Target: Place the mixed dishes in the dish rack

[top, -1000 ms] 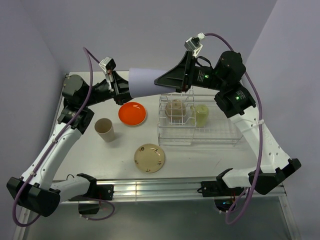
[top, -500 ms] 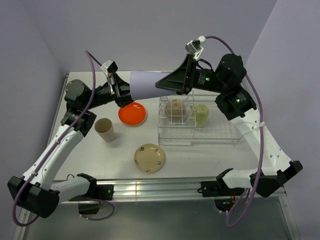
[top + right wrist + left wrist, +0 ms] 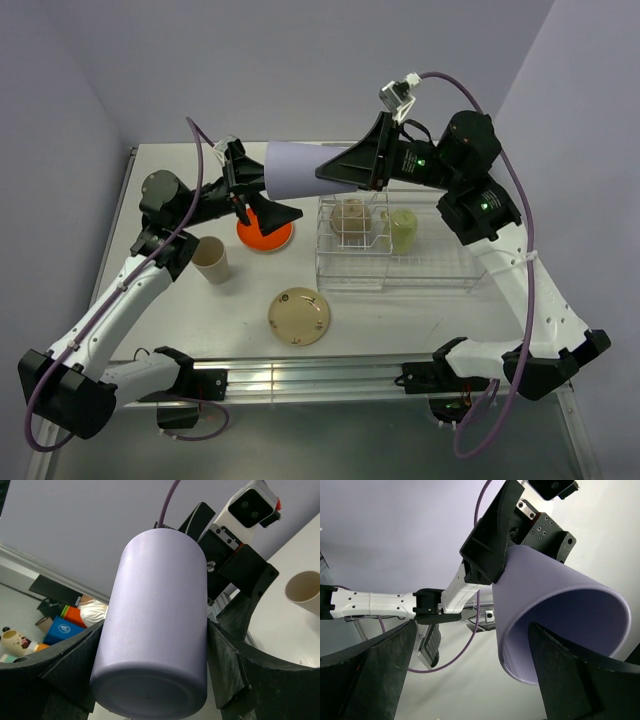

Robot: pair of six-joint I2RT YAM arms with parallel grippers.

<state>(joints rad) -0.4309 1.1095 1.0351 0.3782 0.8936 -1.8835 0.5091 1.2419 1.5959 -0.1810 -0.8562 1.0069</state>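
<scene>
A lavender cup (image 3: pixel 297 170) hangs on its side in the air above the table's back. My right gripper (image 3: pixel 338 168) is shut on its base end; in the right wrist view the cup (image 3: pixel 156 625) fills the gap of the gripper (image 3: pixel 155 652), one finger on each side. My left gripper (image 3: pixel 262 195) stands open at the cup's mouth. In the left wrist view one of the fingers (image 3: pixel 580 680) sits in front of the cup's opening (image 3: pixel 560 630), the other far to the left. The dish rack (image 3: pixel 430 272) holds an off-white bowl (image 3: pixel 350 218) and a yellow-green cup (image 3: pixel 403 230).
An orange plate (image 3: pixel 272 238) lies under the left gripper, partly hidden by it. A tan cup (image 3: pixel 210 260) stands upright to its left, also in the right wrist view (image 3: pixel 302 592). A cream saucer (image 3: pixel 299 316) lies near the front edge. Walls close off the back and sides.
The left gripper was shut on the cup's rim and now stands wide open. The left arm has barely moved. The right gripper keeps its hold on the cup.
</scene>
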